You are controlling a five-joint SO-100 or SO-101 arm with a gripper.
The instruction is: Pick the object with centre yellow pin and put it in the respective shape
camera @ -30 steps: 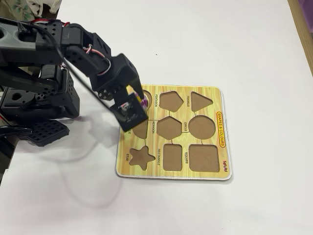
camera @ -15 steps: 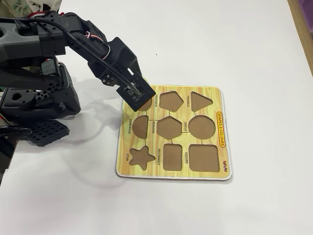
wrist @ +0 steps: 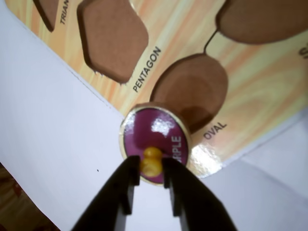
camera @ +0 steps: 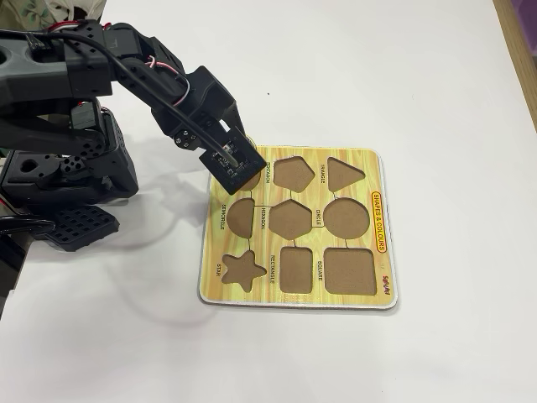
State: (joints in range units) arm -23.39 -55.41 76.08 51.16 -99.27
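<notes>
In the wrist view my gripper (wrist: 151,168) is shut on the yellow pin (wrist: 152,161) of the object with centre yellow pin (wrist: 156,132), a small purple oval piece marked PURPLE. The piece hangs over the near edge of the yellow shape board (wrist: 260,82). It overlaps only the rim of the empty oval recess (wrist: 190,89), labelled OVAL. Whether it touches the board I cannot tell. In the fixed view the gripper (camera: 238,164) sits over the board's (camera: 382,172) top-left corner and hides the piece.
The board holds other empty recesses: pentagon (wrist: 113,36), star (camera: 242,269), square (camera: 349,270) and several more. The arm's black base (camera: 59,185) stands on the white table left of the board. A wooden table edge (camera: 522,50) shows at the far right.
The gripper, still holding the piece, has moved up and back from over the board's left column to its top-left corner. It has barely shifted in the last half second.
</notes>
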